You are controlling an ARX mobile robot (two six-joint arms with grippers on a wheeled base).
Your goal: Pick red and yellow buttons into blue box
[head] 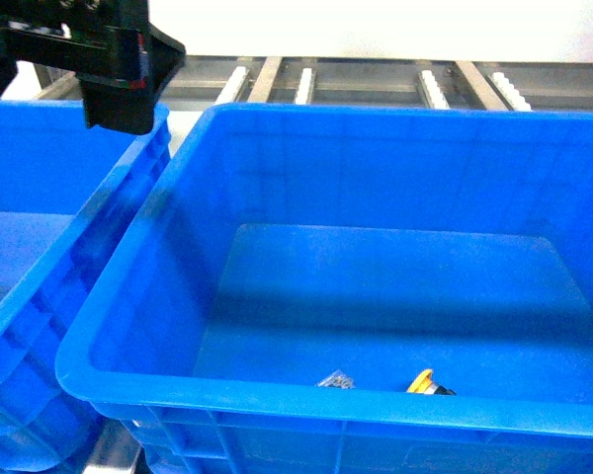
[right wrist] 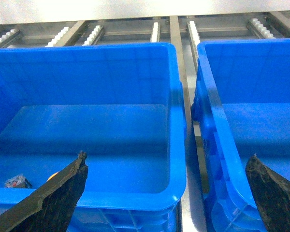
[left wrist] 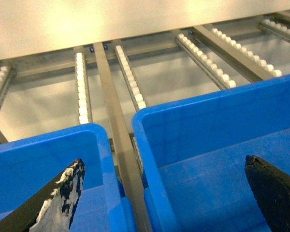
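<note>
The blue box point(head: 376, 128) fills the middle of the head view. On its floor by the near wall lies the yellow button point(head: 422, 382), tipped on its side. Left of it lies a small clear-and-grey switch block point(head: 336, 379); no red cap shows on it, so the red button cannot be told. The right wrist view shows the same box point(right wrist: 176, 145) with an orange speck point(right wrist: 52, 177) and a dark piece point(right wrist: 18, 181) at its near left. My right gripper point(right wrist: 166, 180) is open over the gap beside that box. My left gripper point(left wrist: 164, 180) is open and empty, above the gap between two crates.
A second blue crate point(head: 40, 158) stands tight against the left of the box, and my left arm point(head: 114, 59) hangs over its far corner. Another blue crate point(right wrist: 246, 72) stands to the right. Behind them run steel roller rails point(left wrist: 135, 82).
</note>
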